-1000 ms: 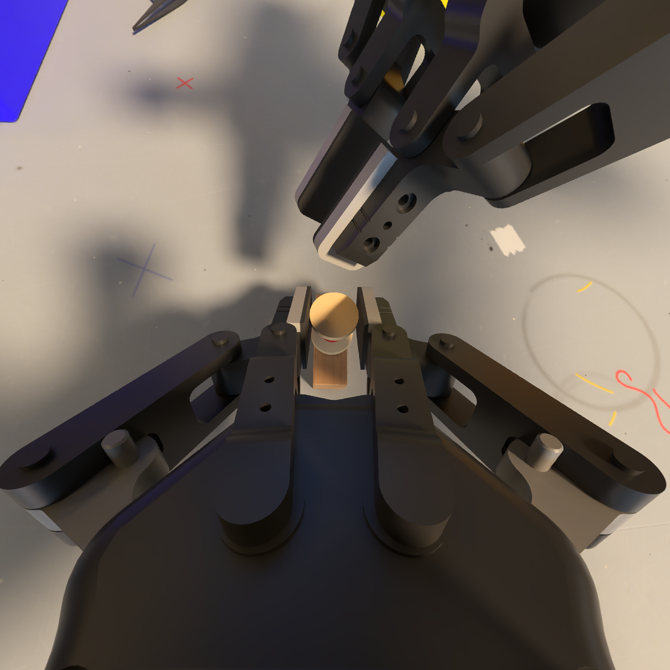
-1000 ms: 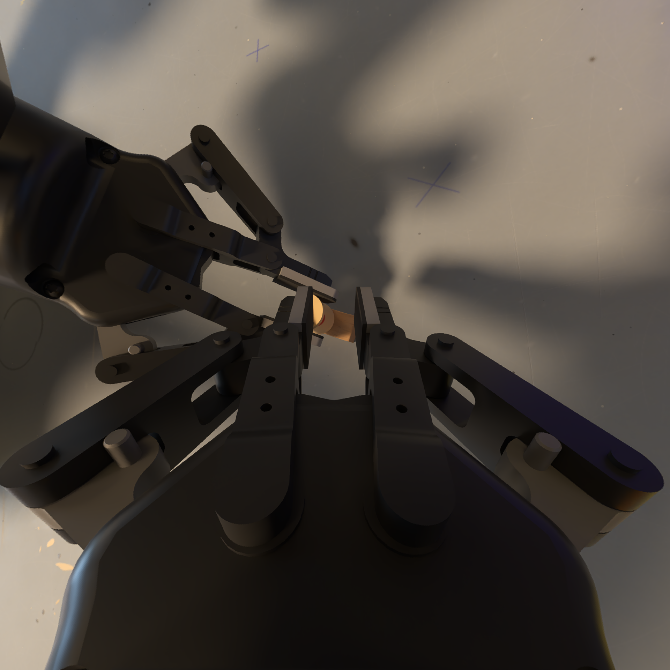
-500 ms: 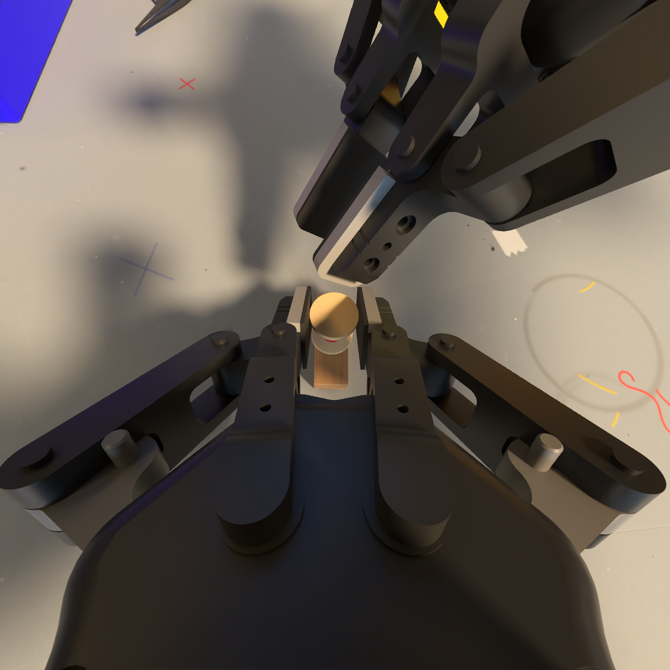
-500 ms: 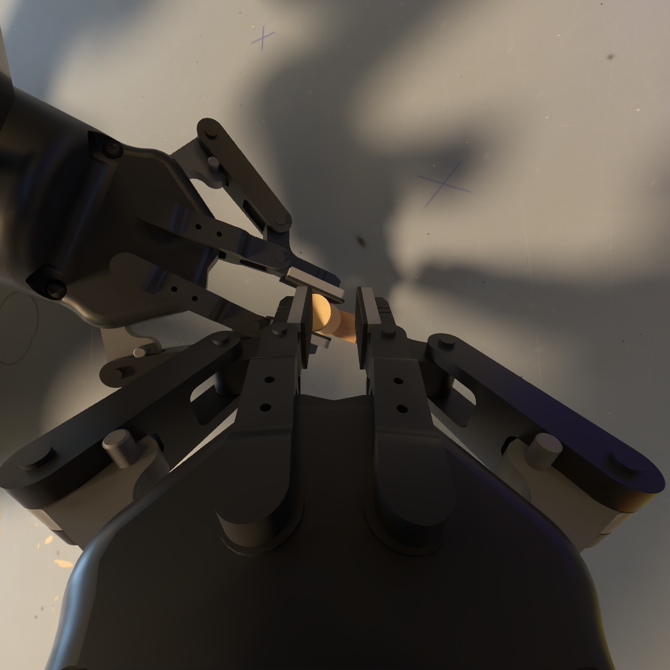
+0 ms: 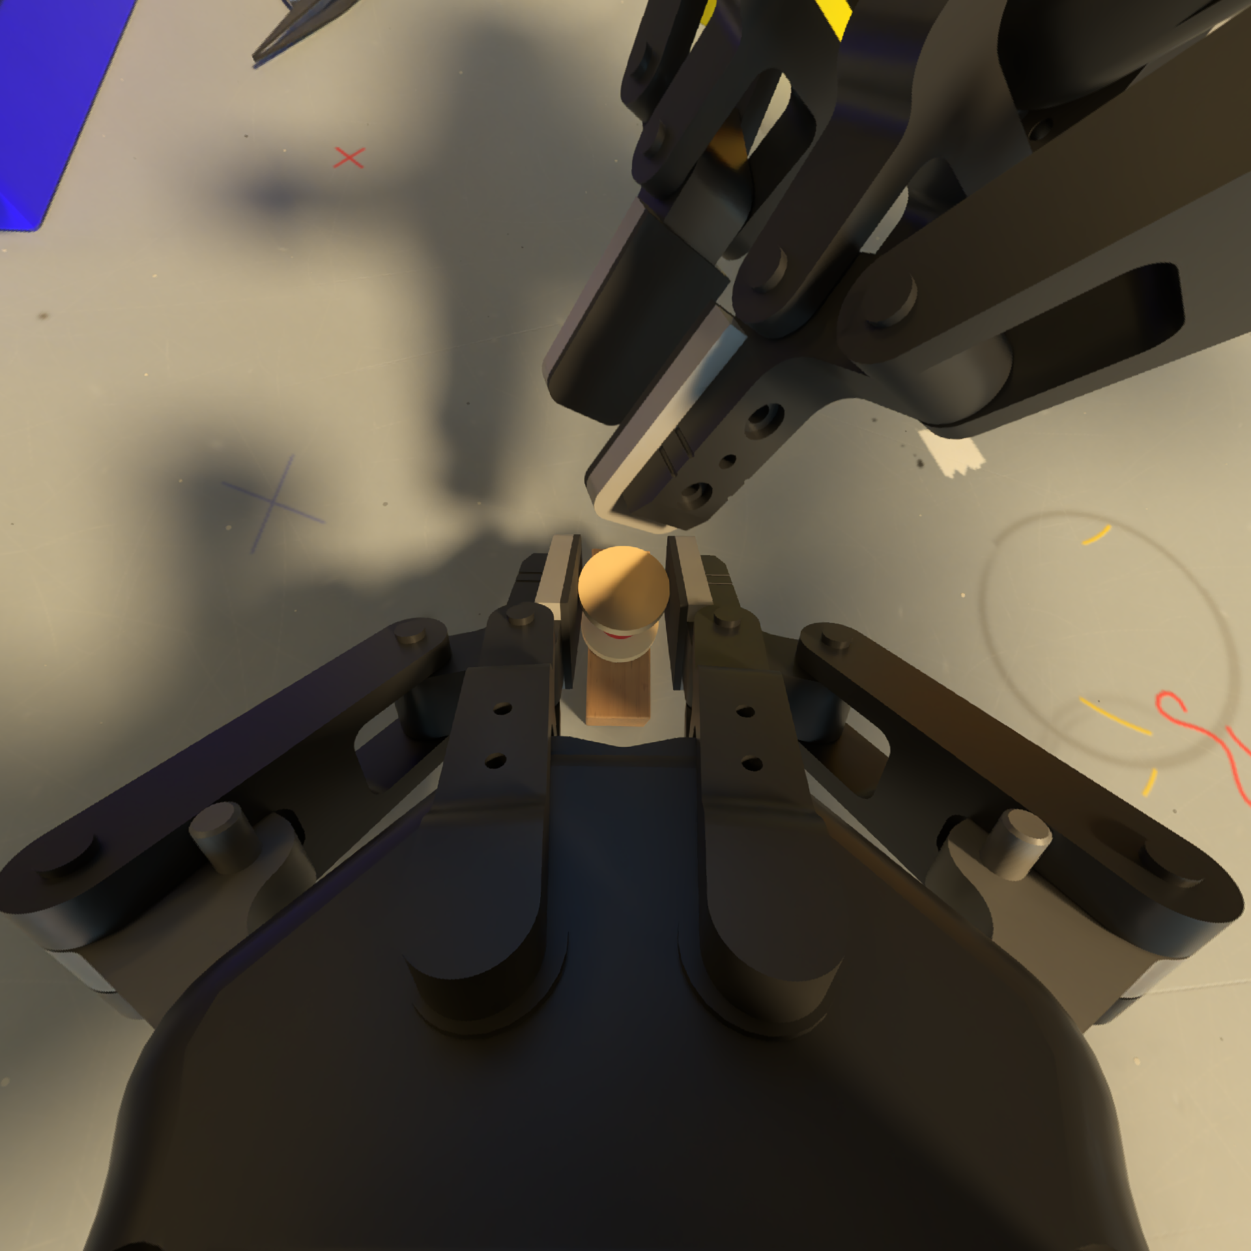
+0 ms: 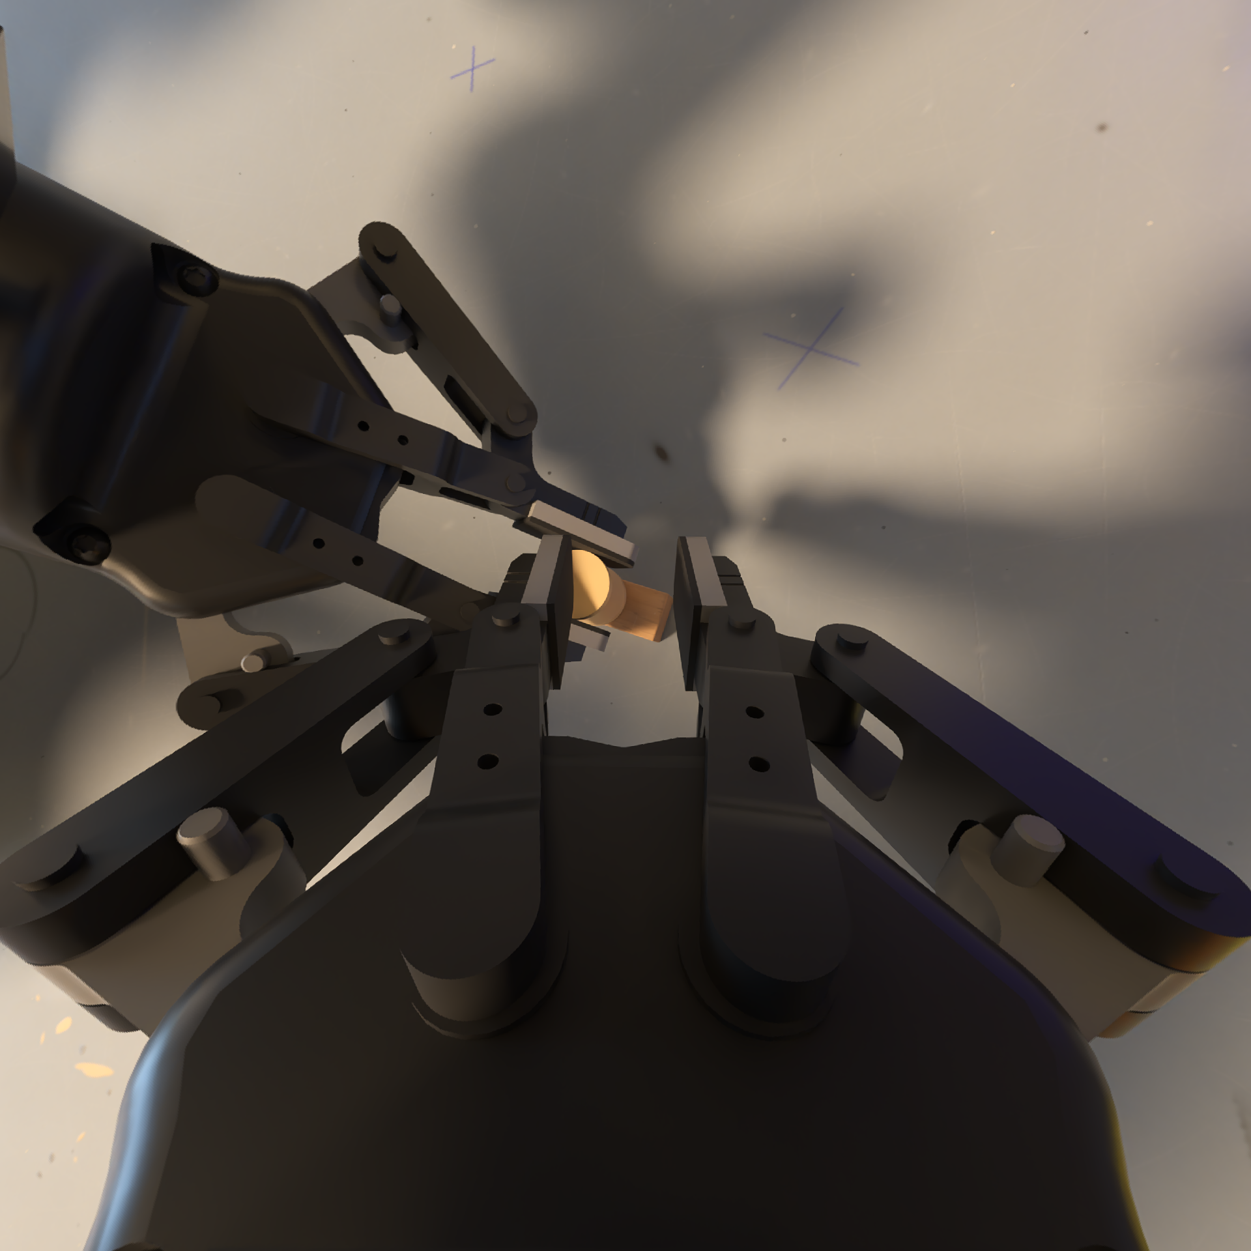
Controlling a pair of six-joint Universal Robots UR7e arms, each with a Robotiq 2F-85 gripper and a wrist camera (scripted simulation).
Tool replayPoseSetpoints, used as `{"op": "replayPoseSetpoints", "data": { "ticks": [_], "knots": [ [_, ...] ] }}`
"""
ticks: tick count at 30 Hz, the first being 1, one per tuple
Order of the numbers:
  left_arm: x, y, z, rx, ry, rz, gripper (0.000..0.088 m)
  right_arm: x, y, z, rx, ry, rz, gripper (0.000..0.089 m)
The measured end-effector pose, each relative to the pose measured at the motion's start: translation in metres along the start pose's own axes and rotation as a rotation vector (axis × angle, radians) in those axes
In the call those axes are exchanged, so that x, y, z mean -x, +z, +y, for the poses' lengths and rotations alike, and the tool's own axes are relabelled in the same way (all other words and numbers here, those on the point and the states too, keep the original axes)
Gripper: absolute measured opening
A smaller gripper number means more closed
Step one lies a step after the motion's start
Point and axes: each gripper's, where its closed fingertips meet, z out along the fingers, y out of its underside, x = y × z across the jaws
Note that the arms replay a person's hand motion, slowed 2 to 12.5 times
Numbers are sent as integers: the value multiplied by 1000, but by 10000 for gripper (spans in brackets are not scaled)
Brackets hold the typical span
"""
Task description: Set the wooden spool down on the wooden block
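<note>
In the left wrist view my left gripper (image 5: 623,575) is shut on the round top of the wooden spool (image 5: 623,585). The spool stands upright on the wooden block (image 5: 617,694), whose tan side shows below it. My right gripper (image 5: 609,447) hangs just beyond the spool, its fingers apart. In the right wrist view my right gripper (image 6: 619,596) is open, with the spool (image 6: 589,592) right up by its left finger and the block's end near the right one. The left gripper (image 6: 599,589) reaches in from the left and pinches the spool.
The grey table (image 5: 203,352) bears pen crosses and a drawn circle (image 5: 1103,643). A blue sheet (image 5: 40,101) lies at the far left corner, a dark thin object (image 5: 298,27) beside it, and a white tape scrap (image 5: 951,457) to the right.
My right gripper's fingers have spread apart and it has shifted slightly over the spool. The left gripper, spool and block have not moved.
</note>
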Motion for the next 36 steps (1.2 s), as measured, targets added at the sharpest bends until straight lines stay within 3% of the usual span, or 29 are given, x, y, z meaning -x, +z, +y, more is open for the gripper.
{"op": "replayPoseSetpoints", "data": {
  "ticks": [6,16,24,36],
  "knots": [
    [0,0,0,2,0,1,222,-3,-3,-3,-12,-10,25,275],
    [0,0,0,-2,2,3,222,4,0,2,17,10,-19,275],
    [0,0,0,-5,-1,6,222,3,3,6,42,-4,9,323],
    [0,-1,0,-9,-1,5,222,2,1,2,19,21,-6,342]
  ]
}}
